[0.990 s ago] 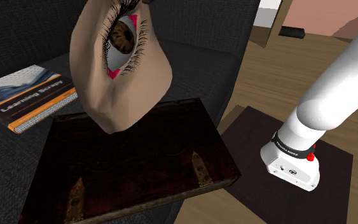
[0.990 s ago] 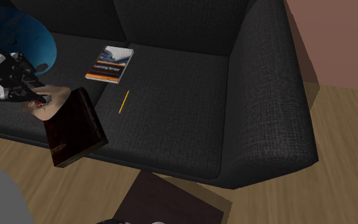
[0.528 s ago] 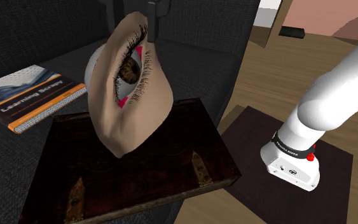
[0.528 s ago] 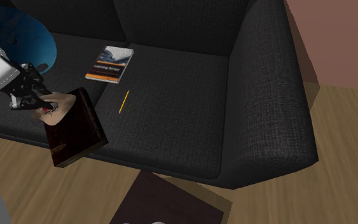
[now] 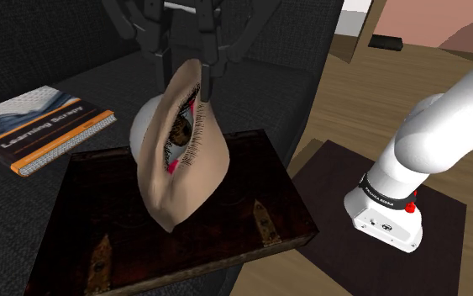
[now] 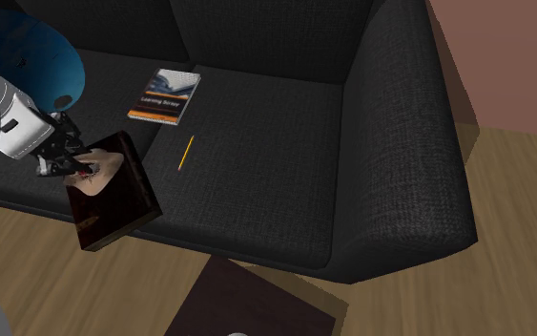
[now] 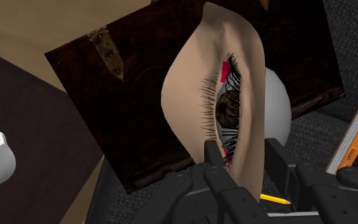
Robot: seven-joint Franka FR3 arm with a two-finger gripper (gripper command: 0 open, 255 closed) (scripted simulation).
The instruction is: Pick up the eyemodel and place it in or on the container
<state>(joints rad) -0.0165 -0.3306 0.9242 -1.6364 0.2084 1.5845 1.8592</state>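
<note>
The eye model (image 5: 180,151) is a skin-coloured slab with a brown iris, lashes and a white ball behind. My black gripper (image 5: 184,74) is shut on its upper edge and holds it hanging just over the dark brown chest (image 5: 251,181) with brass hinges, which lies on the black sofa's front edge. In the wrist view the eye model (image 7: 215,95) runs up from between the fingers (image 7: 214,156), with the chest lid (image 7: 133,95) behind it. From the second exterior view the gripper (image 6: 71,167) and eye model (image 6: 99,172) sit over the chest (image 6: 123,200).
A book (image 5: 37,126) lies on the sofa seat beyond the chest, and a yellow pencil (image 6: 186,153) lies further along the cushion. The dark stand top (image 5: 377,261) is below right. Wooden floor (image 6: 466,258) surrounds the sofa. A blue round object (image 6: 28,57) stands at the sofa's end.
The gripper has come down with the eye model, which has turned edge-on and now hangs lower, close over the chest lid.
</note>
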